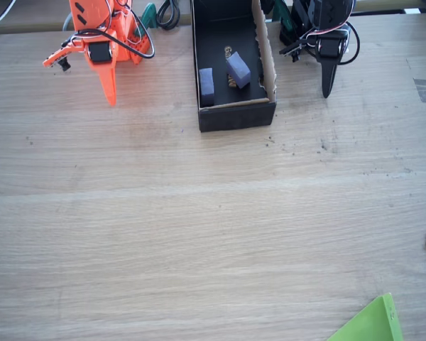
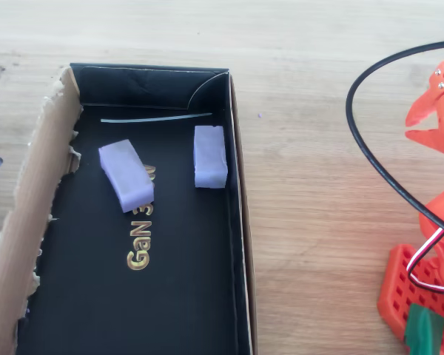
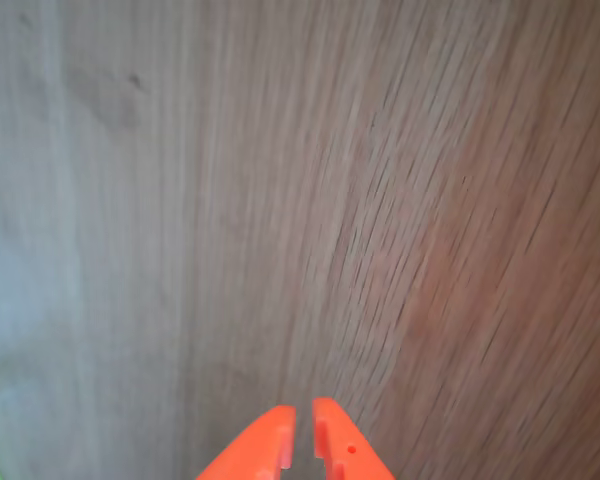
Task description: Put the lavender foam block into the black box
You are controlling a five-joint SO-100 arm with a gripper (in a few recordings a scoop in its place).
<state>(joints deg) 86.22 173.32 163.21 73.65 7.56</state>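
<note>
Fingers (image 3: 280,440) of the orange gripper (image 3: 302,445) are seen drawn nearly together in the wrist view, a thin slit between the tips, nothing held; their bases are cut off by the lower edge. Beneath them bare wooden table (image 3: 280,200) is shown, slightly blurred. In the fixed view the gripper (image 1: 110,89) points down at the table, well apart from the black box (image 1: 234,117). Two lavender pieces are seen inside the box. The lavender foam block (image 2: 210,156) lies against the box's left wall in the overhead view; a smoother lavender block (image 2: 126,175) lies beside it, partly covering gold lettering.
</note>
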